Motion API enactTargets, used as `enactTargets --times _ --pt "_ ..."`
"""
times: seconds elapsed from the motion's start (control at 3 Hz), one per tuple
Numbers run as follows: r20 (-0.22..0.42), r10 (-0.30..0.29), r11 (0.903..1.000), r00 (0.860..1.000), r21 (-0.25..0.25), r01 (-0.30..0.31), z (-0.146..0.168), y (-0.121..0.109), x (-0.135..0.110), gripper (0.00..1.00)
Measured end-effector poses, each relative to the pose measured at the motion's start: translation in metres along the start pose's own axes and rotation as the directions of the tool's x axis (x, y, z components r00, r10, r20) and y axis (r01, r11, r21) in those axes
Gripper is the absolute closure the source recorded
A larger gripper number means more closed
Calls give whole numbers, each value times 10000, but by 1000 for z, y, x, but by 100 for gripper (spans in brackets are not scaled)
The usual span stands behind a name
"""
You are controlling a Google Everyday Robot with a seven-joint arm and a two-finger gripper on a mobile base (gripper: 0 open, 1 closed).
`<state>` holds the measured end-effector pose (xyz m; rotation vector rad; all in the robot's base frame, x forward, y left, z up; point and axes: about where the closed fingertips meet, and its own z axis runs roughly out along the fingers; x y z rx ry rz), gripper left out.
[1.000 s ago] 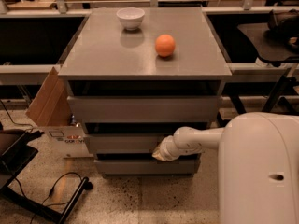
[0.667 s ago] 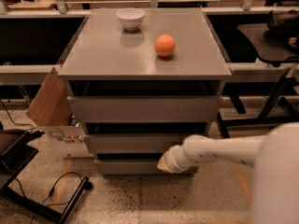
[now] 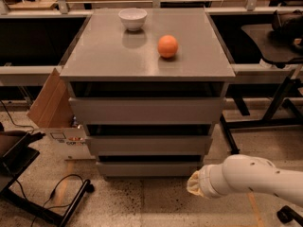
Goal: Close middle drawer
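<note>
The middle drawer (image 3: 149,144) is the medium-width grey front of the grey cabinet (image 3: 147,56), between a wider front (image 3: 147,110) above and a narrower one (image 3: 149,168) below. A dark gap shows above it, and none of its floor is visible. My gripper (image 3: 193,184) is at the tip of the white arm (image 3: 255,178), low in my view at the right of the cabinet, seen just below the middle drawer's right end. It is apart from the middle drawer.
A white bowl (image 3: 133,19) and an orange (image 3: 167,46) sit on the cabinet top. A cardboard box (image 3: 52,108) leans at the cabinet's left. A black stand and cable (image 3: 52,197) lie on the floor at the left. Table legs (image 3: 279,103) stand at the right.
My arm has drawn back, up and to the right, away from the middle drawer's front. The drawer fronts look unchanged.
</note>
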<state>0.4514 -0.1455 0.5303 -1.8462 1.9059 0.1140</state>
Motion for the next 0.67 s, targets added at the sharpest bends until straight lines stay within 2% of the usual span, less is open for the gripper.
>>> enactTargets --times 0.33,0.67 --pt "-794 -279 9985 9965 443 315 -63 -16 12 100" --pt "-2452 -501 9895 9682 1196 815 -141 -64 31 100"
